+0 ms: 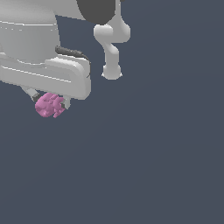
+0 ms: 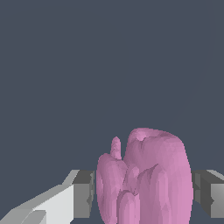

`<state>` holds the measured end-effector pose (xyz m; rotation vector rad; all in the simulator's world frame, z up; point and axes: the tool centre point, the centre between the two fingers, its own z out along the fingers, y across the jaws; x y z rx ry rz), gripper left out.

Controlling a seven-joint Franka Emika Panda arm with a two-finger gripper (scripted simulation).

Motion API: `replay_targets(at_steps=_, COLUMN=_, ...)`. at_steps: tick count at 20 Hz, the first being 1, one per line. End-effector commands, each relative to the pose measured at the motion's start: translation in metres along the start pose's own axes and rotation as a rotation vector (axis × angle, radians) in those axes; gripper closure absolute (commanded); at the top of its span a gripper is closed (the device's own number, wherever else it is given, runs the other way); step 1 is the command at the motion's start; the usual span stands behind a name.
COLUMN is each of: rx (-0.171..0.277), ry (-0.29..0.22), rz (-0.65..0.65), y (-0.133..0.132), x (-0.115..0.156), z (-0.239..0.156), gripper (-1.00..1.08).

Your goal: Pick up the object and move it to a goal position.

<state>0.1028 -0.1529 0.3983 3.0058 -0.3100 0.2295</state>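
Observation:
The object (image 1: pixel 49 105) is a small pink, lumpy blob hanging under the white hand at the exterior view's left. My gripper (image 1: pixel 49 104) is shut on the object, one short finger showing on each side of it. In the wrist view the object (image 2: pixel 144 179) fills the space between the two grey pads (image 2: pixel 83 192), which press against its sides. Its upper part is hidden by the hand in the exterior view. No goal marker shows in either view.
The white arm links (image 1: pixel 112 48) stand behind the hand in the exterior view. Everything else in both views is plain dark grey-blue ground.

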Motion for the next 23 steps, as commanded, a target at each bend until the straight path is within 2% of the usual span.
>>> replay_targets(at_steps=1, rx=-0.013, ry=0.007, rz=0.053, y=0.007, x=0.003, z=-0.027, gripper=1.08)
replay_targets(at_steps=10, rx=-0.04, ry=0.027, rz=0.164, y=0.022, x=0.011, z=-0.087, gripper=1.08)
replay_targets(at_steps=23, rx=-0.049, ry=0.033, rz=0.201, y=0.027, x=0.014, z=-0.107, gripper=1.08)
